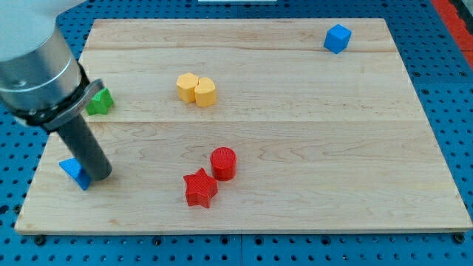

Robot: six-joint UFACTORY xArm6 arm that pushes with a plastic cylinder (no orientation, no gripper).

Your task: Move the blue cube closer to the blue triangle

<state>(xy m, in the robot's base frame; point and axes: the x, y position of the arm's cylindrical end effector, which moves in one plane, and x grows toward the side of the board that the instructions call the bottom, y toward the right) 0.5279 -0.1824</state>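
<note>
One blue cube (337, 38) sits near the board's top right, well apart from the blue triangle (74, 172) beside my tip (101, 177) at bottom left; with no fingers to close, I'd shove its far right face, expecting a light, slippery slide

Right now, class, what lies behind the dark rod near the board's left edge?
Behind my rod sit the blue triangle low down and a green block higher up, both partly covered. My tip's very end is clearly visible.
</note>
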